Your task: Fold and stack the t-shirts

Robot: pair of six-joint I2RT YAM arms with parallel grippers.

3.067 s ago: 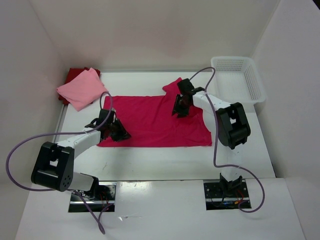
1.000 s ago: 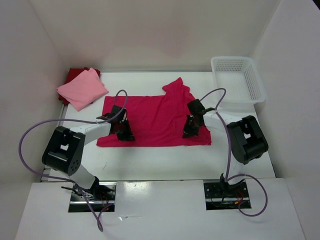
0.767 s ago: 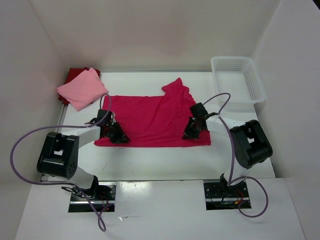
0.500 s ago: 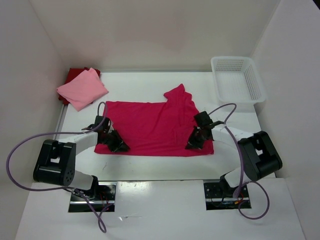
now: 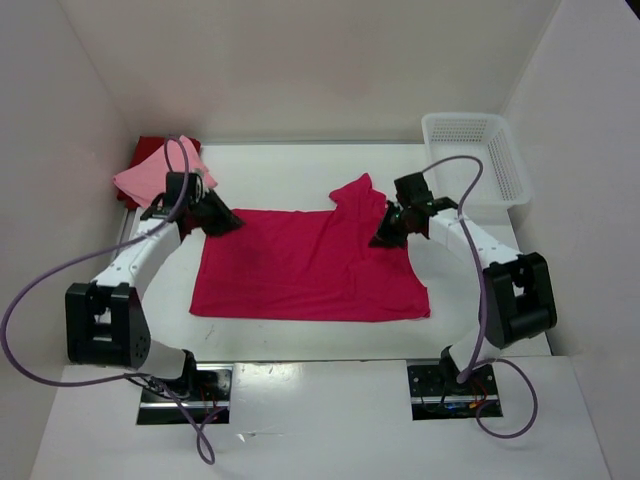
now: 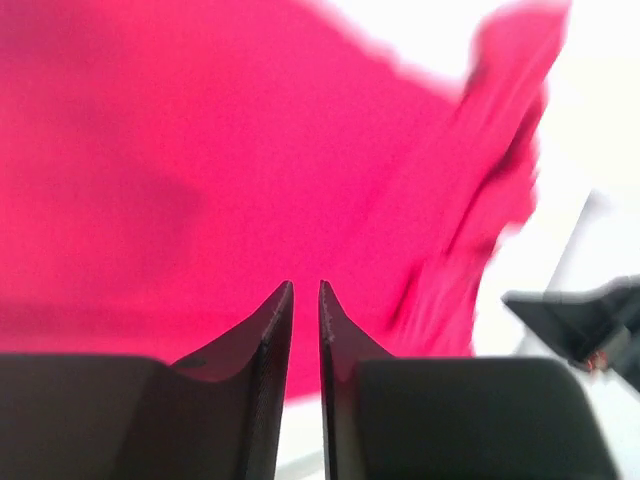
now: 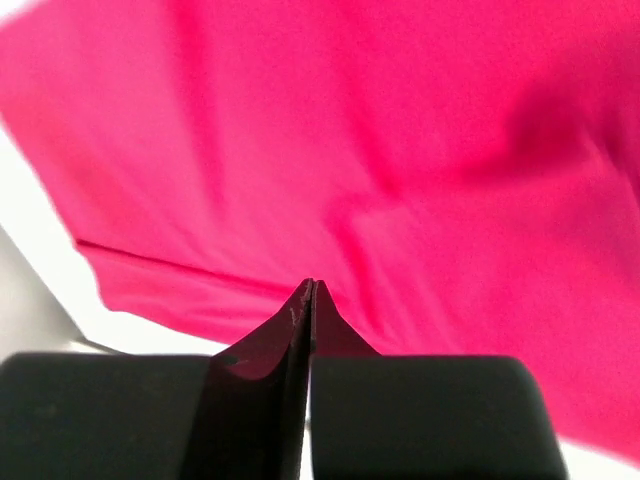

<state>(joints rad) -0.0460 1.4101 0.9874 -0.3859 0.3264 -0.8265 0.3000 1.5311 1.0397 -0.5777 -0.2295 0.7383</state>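
The bright crimson-pink t-shirt point(image 5: 310, 265) lies spread flat mid-table, one sleeve point(image 5: 355, 190) bunched up at its far edge. My left gripper point(image 5: 232, 224) hangs at the shirt's far left corner. Its fingers stand a narrow gap apart with nothing between them point(image 6: 306, 285), and the shirt point(image 6: 200, 150) is blurred beyond. My right gripper point(image 5: 380, 236) is at the far right part beside the sleeve. It is shut, tips together point(image 7: 311, 283), well above the cloth point(image 7: 400, 130). The light pink t-shirt point(image 5: 140, 180) lies folded on the dark red one point(image 5: 150, 147) at the far left.
A white mesh basket point(image 5: 470, 119) stands at the far right corner. White walls close in the table on the left, back and right. Both arms' cables loop over the table sides.
Both grippers dragged the crimson shirt toward the near edge, then swung back to its far edge. The shirt now lies closer to the arm bases.
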